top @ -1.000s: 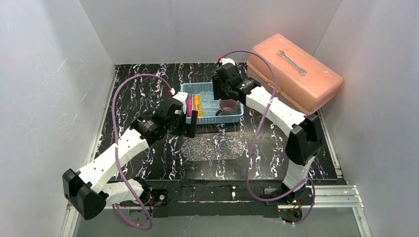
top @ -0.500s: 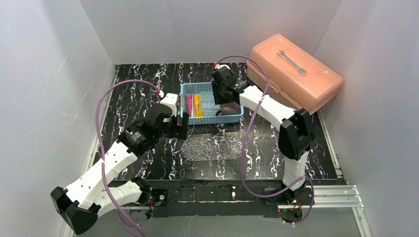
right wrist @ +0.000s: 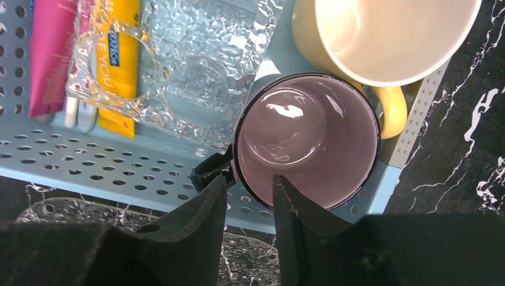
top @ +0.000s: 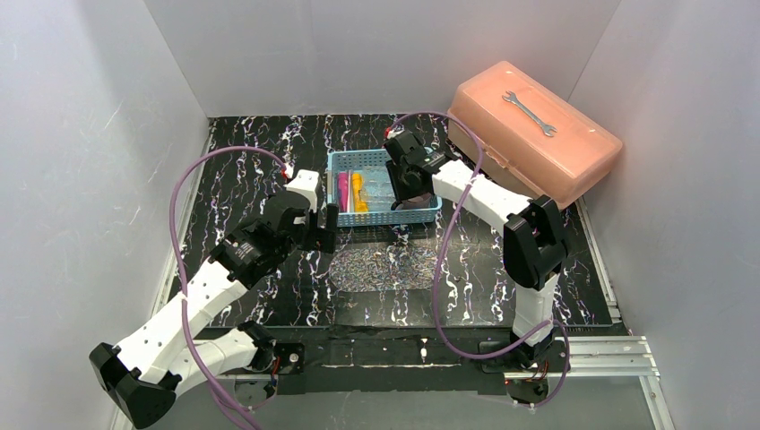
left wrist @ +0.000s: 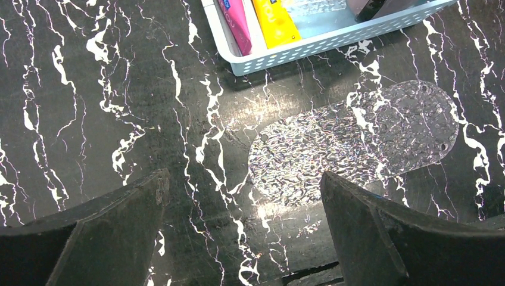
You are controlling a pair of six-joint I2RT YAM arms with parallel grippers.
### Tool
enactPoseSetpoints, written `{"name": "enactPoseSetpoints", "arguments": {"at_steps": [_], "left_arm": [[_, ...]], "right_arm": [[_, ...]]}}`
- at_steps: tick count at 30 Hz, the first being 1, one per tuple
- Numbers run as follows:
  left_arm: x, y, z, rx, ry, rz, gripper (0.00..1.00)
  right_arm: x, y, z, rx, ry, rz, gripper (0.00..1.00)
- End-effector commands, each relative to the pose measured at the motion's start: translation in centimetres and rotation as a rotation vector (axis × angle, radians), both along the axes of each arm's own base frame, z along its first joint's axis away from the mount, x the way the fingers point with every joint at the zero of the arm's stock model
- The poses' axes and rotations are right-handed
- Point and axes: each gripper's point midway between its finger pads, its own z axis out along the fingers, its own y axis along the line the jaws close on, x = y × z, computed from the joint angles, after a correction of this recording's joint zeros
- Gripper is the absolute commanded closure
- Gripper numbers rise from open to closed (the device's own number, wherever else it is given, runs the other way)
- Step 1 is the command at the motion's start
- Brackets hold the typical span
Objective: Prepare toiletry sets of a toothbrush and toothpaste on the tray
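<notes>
A pink tube (top: pixel 341 190) and a yellow tube (top: pixel 358 192) lie side by side at the left of the blue mesh basket (top: pixel 358 154). In the right wrist view, thin pale toothbrushes (right wrist: pixel 78 113) show between the pink tube (right wrist: pixel 50 53) and the yellow tube (right wrist: pixel 116 59). The clear glittery tray (top: pixel 385 267) lies flat on the table in front of the basket. My left gripper (top: pixel 323 235) hangs open over bare table left of the tray (left wrist: pixel 357 143), holding nothing. My right gripper (right wrist: pixel 250 182) is part open at the purple cup's (right wrist: pixel 309 137) rim beside its handle.
A yellow cup (right wrist: pixel 387 36) stands behind the purple one in the basket's right end. A clear textured plastic piece (right wrist: pixel 178 77) lies in the basket's middle. A salmon toolbox (top: pixel 538 134) with a wrench (top: pixel 529 112) on top fills the back right corner. White walls enclose the table.
My left arm has moved slightly to the left, still open. My right gripper has dropped onto the purple cup's rim and its jaws have narrowed.
</notes>
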Motion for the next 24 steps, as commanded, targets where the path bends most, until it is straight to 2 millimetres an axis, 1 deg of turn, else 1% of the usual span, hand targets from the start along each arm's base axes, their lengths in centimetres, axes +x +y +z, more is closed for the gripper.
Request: {"name": "enactPoseSetpoints", "arguments": {"at_steps": [1,5,10,14,24], "left_arm": [[0.2,0.7,0.0,0.021,-0.01,0.02,0.02],[0.2,0.5,-0.3,0.024,-0.001,0.016,0.02],[0.3,0.5,-0.6,0.028,0.01,0.015,0.02],[0.4,0.4,-0.6,0.028,0.015,0.017,0.02],[0.5,0.4,-0.8,0.025,0.025,0.018,0.02]], "right_arm": [[-0.2,-1.0,1.9,-0.023,-0.047,0.045,0.58],[-0.7,-1.0,1.7,-0.031,-0.041,0.103,0.58],[-0.9,-1.1,0.9,-0.059,-0.027,0.143,0.58],[-0.9,-1.0,0.5,-0.073,-0.021,0.176,0.58],[-0.5,-0.4,-1.4,-0.097,0.014,0.22,0.6]]}}
